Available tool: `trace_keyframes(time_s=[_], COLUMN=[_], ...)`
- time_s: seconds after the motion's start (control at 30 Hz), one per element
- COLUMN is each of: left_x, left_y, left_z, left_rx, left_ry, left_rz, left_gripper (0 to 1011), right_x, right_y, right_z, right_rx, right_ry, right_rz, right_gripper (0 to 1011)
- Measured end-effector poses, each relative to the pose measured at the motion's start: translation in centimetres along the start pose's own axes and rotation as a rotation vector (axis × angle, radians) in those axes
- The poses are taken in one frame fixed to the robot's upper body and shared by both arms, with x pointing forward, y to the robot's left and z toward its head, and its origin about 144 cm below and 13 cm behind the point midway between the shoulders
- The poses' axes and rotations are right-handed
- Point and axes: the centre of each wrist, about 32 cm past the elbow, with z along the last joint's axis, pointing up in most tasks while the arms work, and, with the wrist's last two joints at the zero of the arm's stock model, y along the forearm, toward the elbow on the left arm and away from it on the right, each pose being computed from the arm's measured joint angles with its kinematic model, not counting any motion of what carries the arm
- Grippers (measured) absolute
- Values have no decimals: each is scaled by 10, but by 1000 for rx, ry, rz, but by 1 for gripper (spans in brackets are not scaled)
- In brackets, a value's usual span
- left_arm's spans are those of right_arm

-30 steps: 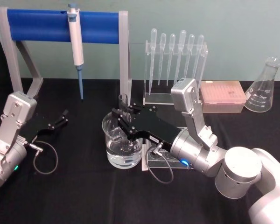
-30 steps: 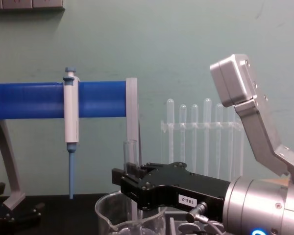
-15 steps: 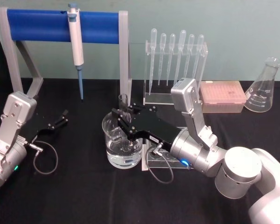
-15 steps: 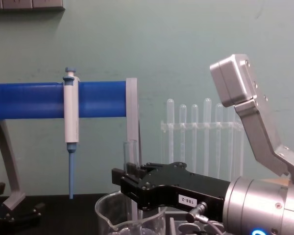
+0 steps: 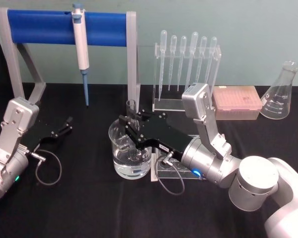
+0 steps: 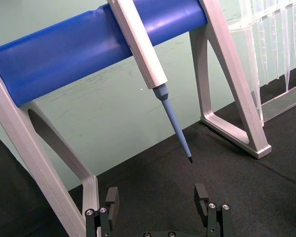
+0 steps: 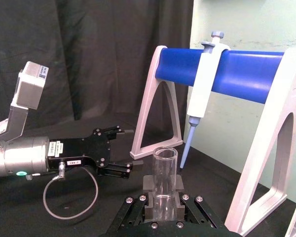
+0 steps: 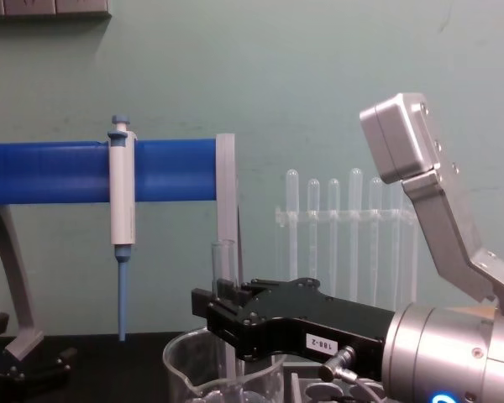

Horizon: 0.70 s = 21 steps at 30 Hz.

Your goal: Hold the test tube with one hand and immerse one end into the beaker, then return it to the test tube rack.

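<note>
The beaker (image 5: 118, 159) stands at the table's centre, holding clear water in its lower part; its rim (image 8: 178, 359) also shows in the chest view. The test tube (image 5: 131, 106) stands upright above it with its open rim up. My right gripper (image 5: 130, 127) is shut on the tube's middle. Below the fingers the tube (image 8: 224, 262) runs down inside the beaker, with its lower end at about water level. The right wrist view has the tube (image 7: 165, 170) clamped between the fingers (image 7: 149, 183). My left gripper (image 5: 65, 126) lies open on the table at the left, seen again as left gripper (image 6: 157, 197).
Behind the beaker, a grey stand with a blue bar (image 5: 44, 26) carries a hanging pipettor (image 5: 81, 47). A clear rack of plastic pipettes (image 5: 187, 59), a pink tip box (image 5: 236, 101) and a conical flask (image 5: 282, 94) line the back right. A small clear rack (image 5: 161, 174) sits under my right arm.
</note>
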Motion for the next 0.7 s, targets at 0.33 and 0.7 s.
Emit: trace_keyframes(time_s=[0.33, 0.7], left_x=[0, 0], left_y=[0, 0], left_z=[0, 0], left_rx=[0, 0], left_ry=[0, 0], left_rz=[0, 0], left_gripper=[1000, 1000], right_x=[0, 0], right_y=[0, 0], right_z=[0, 0], right_rx=[0, 0], right_ry=[0, 0], right_rz=[0, 0], right_gripper=[226, 225])
